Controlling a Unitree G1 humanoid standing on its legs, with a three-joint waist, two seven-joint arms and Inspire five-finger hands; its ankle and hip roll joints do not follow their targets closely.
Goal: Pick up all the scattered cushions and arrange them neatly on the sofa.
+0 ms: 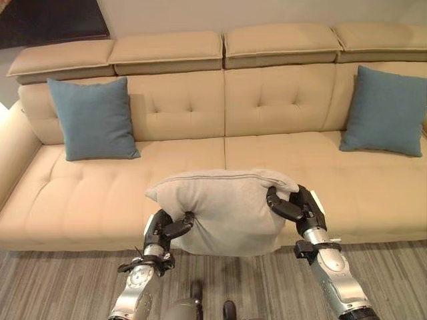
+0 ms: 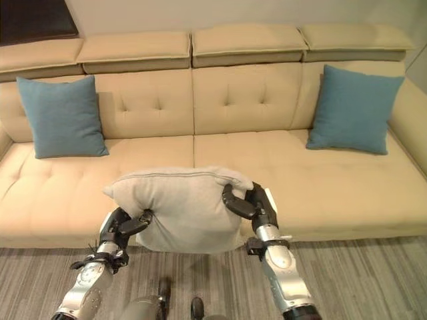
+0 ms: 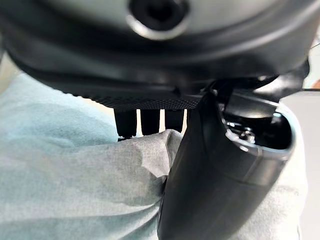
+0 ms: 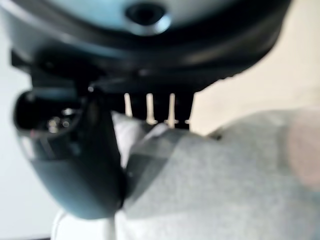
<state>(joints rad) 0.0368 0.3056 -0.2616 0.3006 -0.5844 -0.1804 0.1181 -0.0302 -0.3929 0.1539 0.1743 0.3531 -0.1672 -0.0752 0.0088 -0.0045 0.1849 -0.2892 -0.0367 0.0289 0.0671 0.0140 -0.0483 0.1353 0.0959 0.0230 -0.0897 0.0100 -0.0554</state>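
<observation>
A light grey cushion (image 1: pixel 223 210) hangs in the air in front of the beige sofa (image 1: pixel 87 200), level with the front edge of its seat. My left hand (image 1: pixel 163 230) pinches its lower left side, thumb (image 3: pixel 220 170) pressed into the cloth (image 3: pixel 75 190). My right hand (image 1: pixel 293 205) grips its right edge, thumb (image 4: pixel 80 160) on the fabric (image 4: pixel 225 180). Two teal cushions lean upright against the backrest: one (image 1: pixel 93 119) at the left end, one (image 1: pixel 387 110) at the right end.
The sofa's middle seats (image 1: pixel 267 150) between the teal cushions are bare. A striped grey rug (image 1: pixel 60 283) covers the floor in front of the sofa. A dark panel (image 1: pixel 47 20) sits on the wall behind the sofa's left end.
</observation>
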